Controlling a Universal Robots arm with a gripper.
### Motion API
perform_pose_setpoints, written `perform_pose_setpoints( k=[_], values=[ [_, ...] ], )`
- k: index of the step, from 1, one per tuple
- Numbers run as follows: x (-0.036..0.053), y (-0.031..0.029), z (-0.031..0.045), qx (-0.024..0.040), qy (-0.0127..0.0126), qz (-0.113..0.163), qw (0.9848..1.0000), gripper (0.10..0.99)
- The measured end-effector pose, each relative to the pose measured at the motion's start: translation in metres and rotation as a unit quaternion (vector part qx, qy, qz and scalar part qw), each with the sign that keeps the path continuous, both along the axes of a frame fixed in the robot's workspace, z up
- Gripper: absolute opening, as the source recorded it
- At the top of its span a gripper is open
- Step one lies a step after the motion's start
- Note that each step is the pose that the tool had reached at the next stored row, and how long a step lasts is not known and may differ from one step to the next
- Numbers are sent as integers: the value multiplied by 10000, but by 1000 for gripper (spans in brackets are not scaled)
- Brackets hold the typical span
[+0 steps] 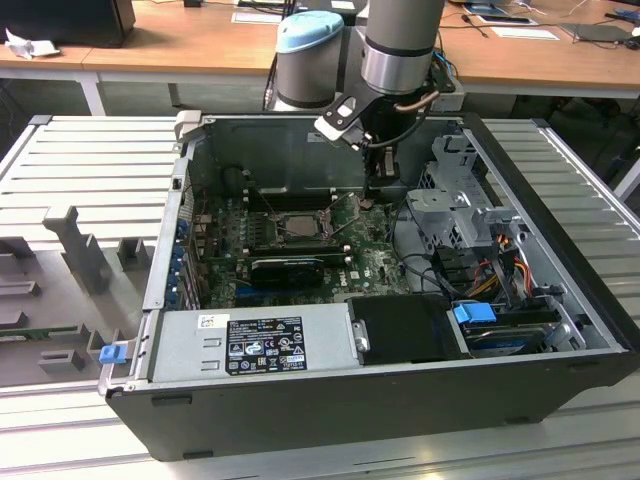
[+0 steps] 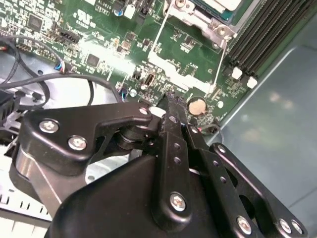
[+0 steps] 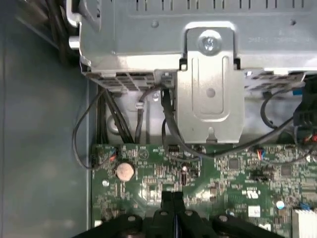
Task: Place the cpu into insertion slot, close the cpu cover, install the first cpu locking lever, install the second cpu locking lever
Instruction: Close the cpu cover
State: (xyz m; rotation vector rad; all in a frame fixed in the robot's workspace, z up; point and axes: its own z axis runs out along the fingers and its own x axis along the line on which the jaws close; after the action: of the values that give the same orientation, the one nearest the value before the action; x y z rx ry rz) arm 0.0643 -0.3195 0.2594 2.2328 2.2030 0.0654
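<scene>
Jaws pressed together, empty, just over the green board (image 3: 223, 173) beside a coin cell (image 3: 125, 170); cpu (image 1: 297, 226) seated well apart from them, cover (image 2: 205, 24) framing it; black power-supply label (image 1: 264, 344) farther off.

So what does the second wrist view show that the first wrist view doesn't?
Second wrist view: a corner of the cpu cover, two thin wire levers beside it, and the black memory slots. First wrist view: the grey metal drive bracket and black cables beside it. Both: the green board, the coin battery, and the gripper, jaws shut, over the board near that battery.
</scene>
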Motion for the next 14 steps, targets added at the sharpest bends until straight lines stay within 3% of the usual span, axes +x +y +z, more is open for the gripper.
perform_pose_setpoints(
  k=[4, 7, 10, 13, 14],
  values=[
    [0, 0, -111, 0, 2, 16, 10000, 106],
    [0, -1, -131, -1, 23, 17, 10000, 106],
    [-1, -1, -132, 0, 82, 17, 10000, 106],
    [-1, 0, -128, 1, 181, 17, 9998, 106],
    [-1, 0, -127, 1, 194, 17, 9998, 106]
  ],
)
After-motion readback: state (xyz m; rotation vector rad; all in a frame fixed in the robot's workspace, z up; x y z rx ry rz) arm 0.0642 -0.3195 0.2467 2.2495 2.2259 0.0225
